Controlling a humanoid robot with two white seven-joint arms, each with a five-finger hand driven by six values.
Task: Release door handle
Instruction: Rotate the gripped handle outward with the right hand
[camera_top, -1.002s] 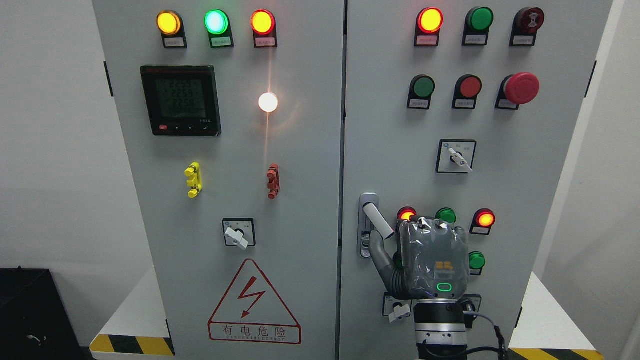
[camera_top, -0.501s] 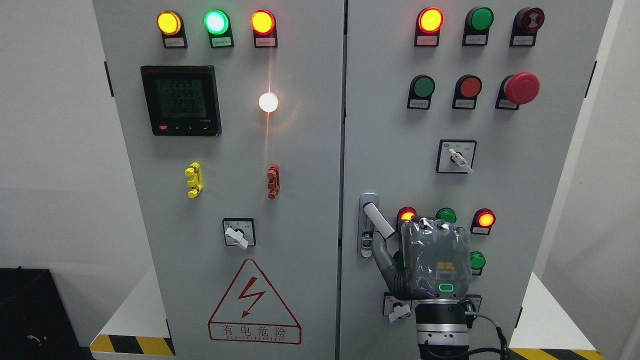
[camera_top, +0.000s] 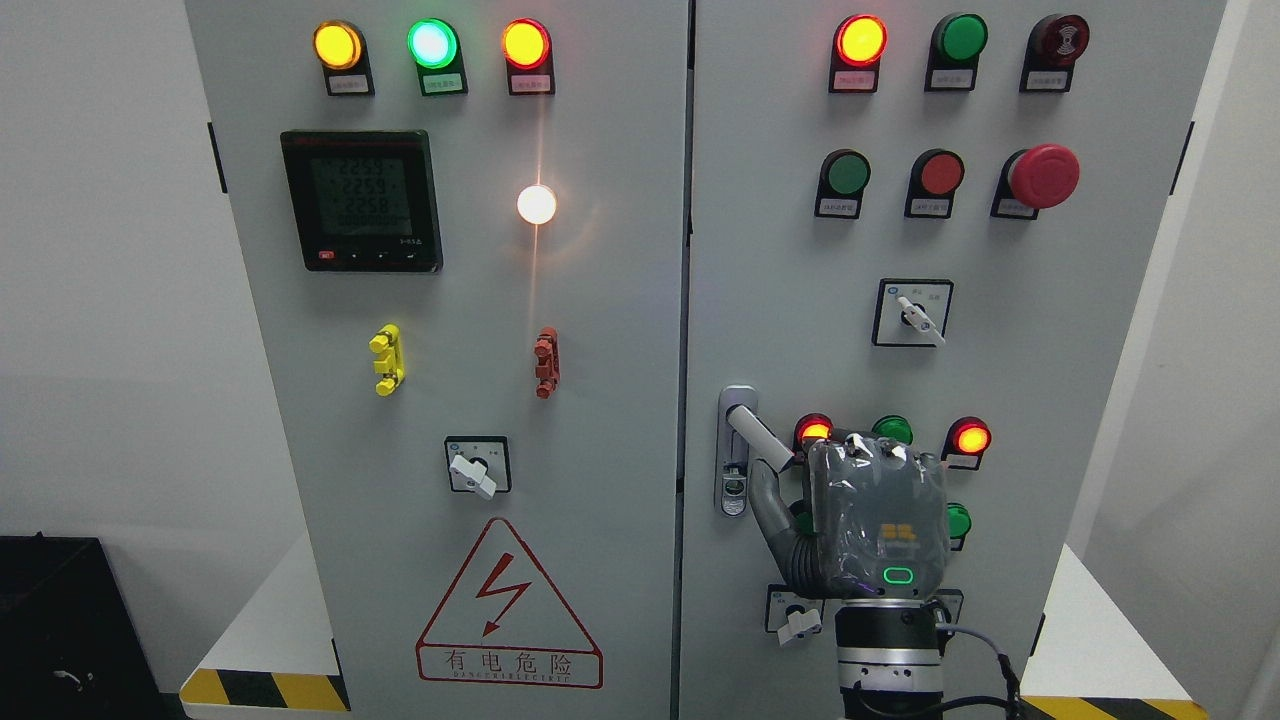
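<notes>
- Door handle (camera_top: 757, 436): a pale lever on the right cabinet door (camera_top: 780, 250), mounted at the door's left edge on a metal lock plate (camera_top: 735, 470) beside the centre seam; the lever is swung out of its plate, slanting down and to the right, with its free end near a lit red lamp (camera_top: 814, 430)
- Right hand (camera_top: 868, 520): enters from the bottom edge right of the middle and is seen from the back, just below and to the right of the lever; the left hand is not in view
- Grasp state: the thumb (camera_top: 766, 500) points upward and its tip lies at or just under the free end of the lever; whether it touches cannot be told; the other fingers are hidden behind the back of the hand, so it cannot be determined whether they are spread, curled or closed on the lever
- Door state: the right cabinet door appears flush with the left cabinet door (camera_top: 450, 300), with the seam between them narrow and even
- Progress, as a judgement: release is at best partly done, since no clear gap shows between hand and lever
- Remaining, as a judgement: confirm that all fingers are off the lever, then draw the hand clear of the panel without brushing the lamps or the small selector switch (camera_top: 799, 622) near the wrist
</notes>
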